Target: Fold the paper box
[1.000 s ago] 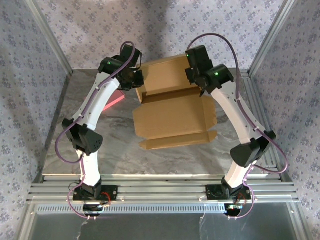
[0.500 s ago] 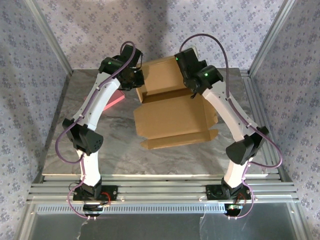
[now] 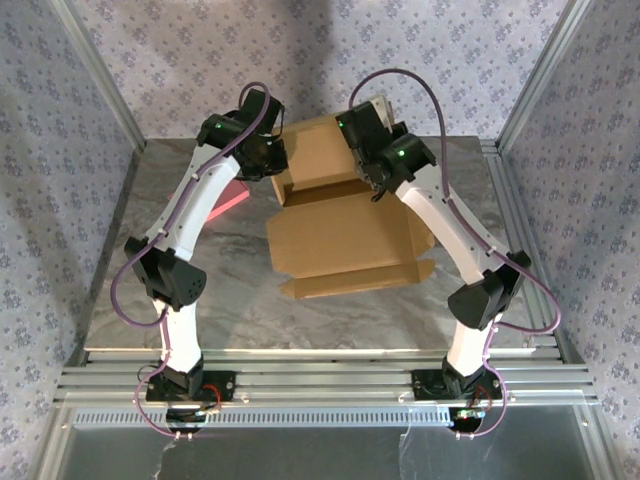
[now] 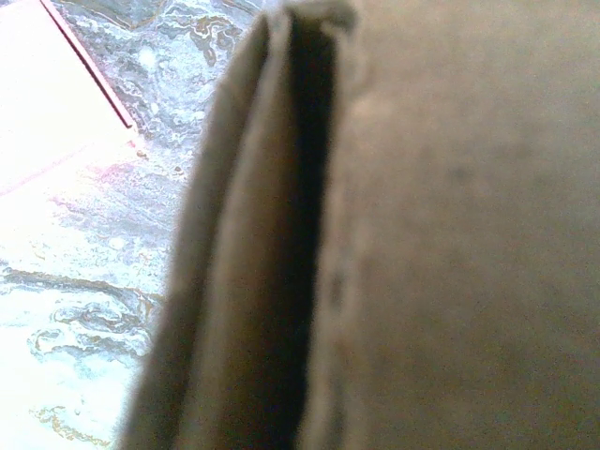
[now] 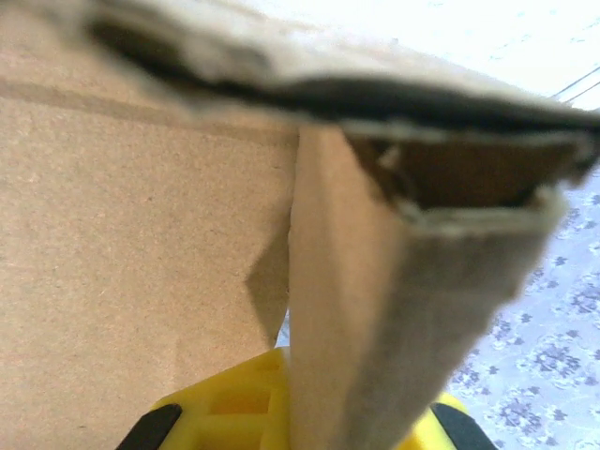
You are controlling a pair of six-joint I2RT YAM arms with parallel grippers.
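The paper box [image 3: 345, 235] sits on the middle of the table [image 3: 200, 290], a plain brown corrugated sheet, matte and fibrous. Its broad rectangular base lies flat. A narrow flap runs along the 6 o'clock edge, and a further panel stands up toward 12 o'clock behind a sharp crease.

The left gripper [image 3: 272, 163] is down at the box's 10 o'clock corner. Its wrist camera looks closely at a doubled cardboard wall [image 4: 281, 244], two soft-edged layers with a dark slit between them. The fingers are closed, though whether they pinch the cardboard cannot be told.

The right gripper [image 3: 375, 180] is at the box's 1 o'clock side. Its yellow plastic fingers [image 5: 225, 412] are closed on an upright cardboard flap [image 5: 375, 319] that rises between them. The flap's torn, fuzzy top edge meets a folded rim above.

A pink flat rectangle [image 3: 232, 198] lies at the box's 9 o'clock, just beside the left arm and apart from the cardboard. The tabletop is glossy grey marble with swirling veins. The walls [image 3: 60, 120] around it carry a small lilac floral print, framed by ribbed aluminium rails [image 3: 320, 380] at 6 o'clock
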